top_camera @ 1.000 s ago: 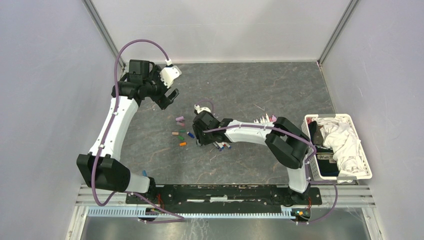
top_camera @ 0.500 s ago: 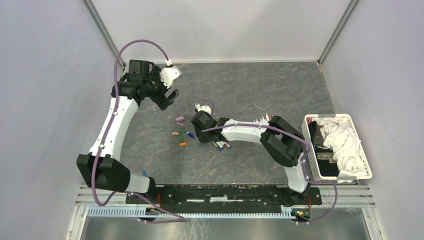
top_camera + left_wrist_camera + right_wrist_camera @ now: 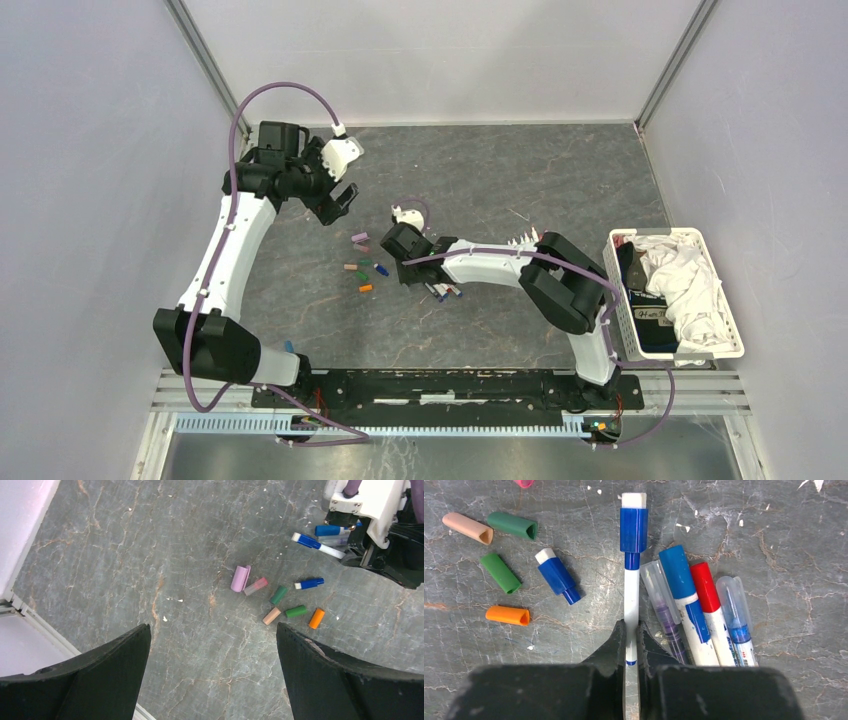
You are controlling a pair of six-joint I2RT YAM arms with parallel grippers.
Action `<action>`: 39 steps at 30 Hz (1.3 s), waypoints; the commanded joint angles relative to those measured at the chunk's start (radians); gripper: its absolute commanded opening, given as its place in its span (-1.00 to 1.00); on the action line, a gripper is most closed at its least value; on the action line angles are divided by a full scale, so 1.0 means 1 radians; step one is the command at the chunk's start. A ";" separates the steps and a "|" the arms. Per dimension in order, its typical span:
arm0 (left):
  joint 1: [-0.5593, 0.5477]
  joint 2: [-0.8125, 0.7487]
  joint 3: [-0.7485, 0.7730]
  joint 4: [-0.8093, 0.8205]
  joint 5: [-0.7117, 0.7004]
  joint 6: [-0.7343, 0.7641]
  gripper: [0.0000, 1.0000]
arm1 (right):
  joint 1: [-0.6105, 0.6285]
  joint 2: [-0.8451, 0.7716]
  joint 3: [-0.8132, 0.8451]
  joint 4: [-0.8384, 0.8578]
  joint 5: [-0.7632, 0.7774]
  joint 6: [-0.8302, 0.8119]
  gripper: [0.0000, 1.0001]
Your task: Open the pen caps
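Observation:
My right gripper [image 3: 631,628] is shut on the white barrel of a pen [image 3: 631,592] that lies on the table. Its blue cap [image 3: 633,530] is on, pointing away from the fingers. Right of it lie several capped pens [image 3: 696,615] side by side. To the left are loose pen caps: peach [image 3: 468,528], green [image 3: 513,525], orange [image 3: 507,615] and a stubby blue-and-white piece [image 3: 556,575]. My left gripper [image 3: 212,627] hangs open and empty above the table, short of the same caps [image 3: 278,595]. From above, the left gripper [image 3: 338,203] is up-left of the right gripper [image 3: 408,270].
A white basket [image 3: 725,352] with a white cloth [image 3: 685,275] stands at the table's right edge. Grey walls close in on both sides and at the back. A purple cap [image 3: 240,578] and a pink one [image 3: 256,586] lie apart from the other caps.
My right gripper has closed on the blue-capped pen's barrel after shifting slightly. The left gripper has barely moved and stays open.

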State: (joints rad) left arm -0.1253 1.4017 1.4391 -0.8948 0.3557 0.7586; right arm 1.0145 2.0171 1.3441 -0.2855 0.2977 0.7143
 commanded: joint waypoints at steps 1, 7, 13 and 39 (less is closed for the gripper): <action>0.006 0.006 0.031 -0.037 0.073 0.052 1.00 | 0.008 -0.077 -0.003 0.044 0.051 0.000 -0.93; 0.006 -0.012 0.002 -0.111 0.174 0.164 1.00 | 0.006 -0.181 0.020 0.080 -0.006 -0.115 -1.00; 0.006 -0.106 -0.095 -0.215 0.366 0.455 1.00 | -0.068 -0.264 0.019 0.107 -0.373 -0.203 -1.00; -0.181 -0.128 -0.210 -0.399 0.274 0.943 0.27 | -0.185 -0.170 0.101 0.015 -1.314 -0.386 -1.00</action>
State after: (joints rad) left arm -0.2668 1.2743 1.2358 -1.2915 0.6735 1.6749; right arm 0.8349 1.8343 1.4090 -0.2699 -0.9737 0.3573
